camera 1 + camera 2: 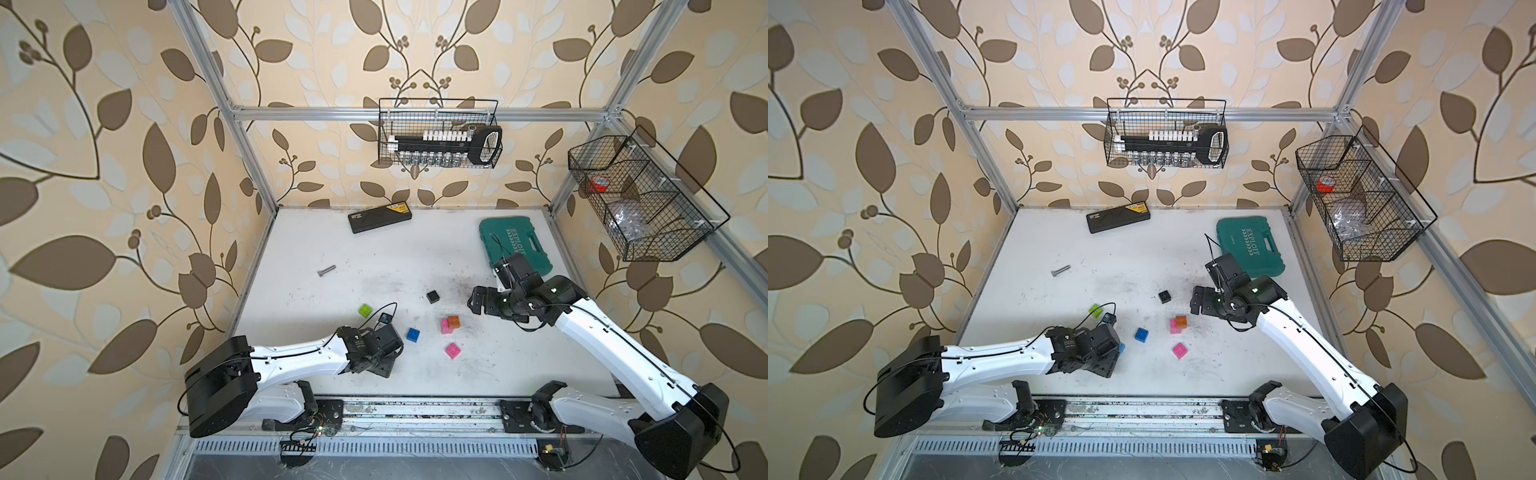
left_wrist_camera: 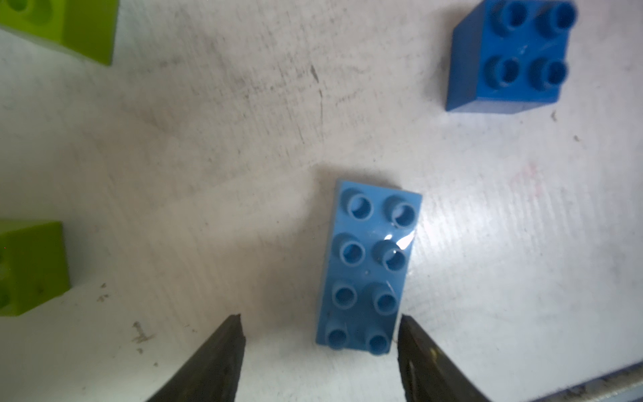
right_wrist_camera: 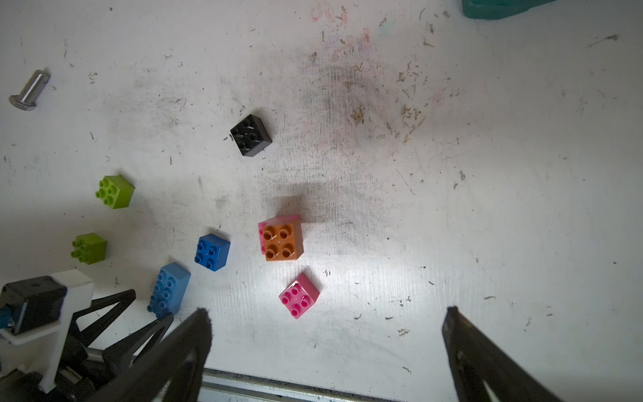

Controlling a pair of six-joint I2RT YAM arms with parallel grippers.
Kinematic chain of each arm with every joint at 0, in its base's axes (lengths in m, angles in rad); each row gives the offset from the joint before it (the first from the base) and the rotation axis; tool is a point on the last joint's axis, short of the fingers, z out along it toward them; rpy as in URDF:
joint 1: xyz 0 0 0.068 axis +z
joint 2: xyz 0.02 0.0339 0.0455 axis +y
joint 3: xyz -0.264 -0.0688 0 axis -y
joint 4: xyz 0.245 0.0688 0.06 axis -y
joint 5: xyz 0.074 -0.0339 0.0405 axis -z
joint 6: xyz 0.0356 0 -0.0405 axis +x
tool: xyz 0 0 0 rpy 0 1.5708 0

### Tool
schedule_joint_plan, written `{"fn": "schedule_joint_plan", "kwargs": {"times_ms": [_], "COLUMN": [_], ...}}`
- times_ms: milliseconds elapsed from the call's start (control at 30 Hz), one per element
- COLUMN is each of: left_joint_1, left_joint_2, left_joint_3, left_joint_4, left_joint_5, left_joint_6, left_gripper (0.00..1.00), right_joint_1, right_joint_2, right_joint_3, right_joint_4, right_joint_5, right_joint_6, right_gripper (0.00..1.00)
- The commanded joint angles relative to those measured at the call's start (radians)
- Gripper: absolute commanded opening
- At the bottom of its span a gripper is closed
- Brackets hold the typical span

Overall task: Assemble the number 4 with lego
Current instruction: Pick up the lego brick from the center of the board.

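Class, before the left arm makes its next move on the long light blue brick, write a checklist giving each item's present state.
1. Long light blue studded plastic brick lies flat, studs up: ok.
2. Left gripper open, jaws either side of its end: ok.
3. Brick centred between jaws: not ok, it sits nearer one finger.
4. Dark blue square brick apart from it: ok.
5. Right gripper open, empty: ok.
6. Orange square brick fully pressed onto pink brick: cannot tell.

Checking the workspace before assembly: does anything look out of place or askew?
A loose metal bolt lies on the table, not a building piece. The orange brick looks offset on a pink brick, edges not aligned.
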Motion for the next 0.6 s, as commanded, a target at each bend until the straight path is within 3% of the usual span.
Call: {"fn": "schedule_joint_plan", "kwargs": {"times_ms": [0, 200, 567], "left_joint_1": [-0.018, -0.028, -0.06], "left_joint_2": [-0.002, 0.055, 0.067], "left_joint_3": [0.007, 0.031, 0.037], "left_joint_4": [0.033, 0.042, 0.018], "left_joint_5": [-0.042, -0.019, -0.039], "left_joint_6": [0.011, 0.026, 0.0], "left_gripper": [0.66, 0.54, 0.47], "right_joint_1": [-0.003, -0.004, -0.004], "right_joint_2": [-0.008, -0.022, -0.021], "right_joint_3": [-0.008, 0.003, 0.006], "right_joint_4": [0.006, -0.011, -0.009], "right_joint_5": [-0.013, 0.003, 0.014], "right_joint_6": [0.011, 0.016, 0.011], "right_gripper": [0.99, 0.99, 0.99]}}
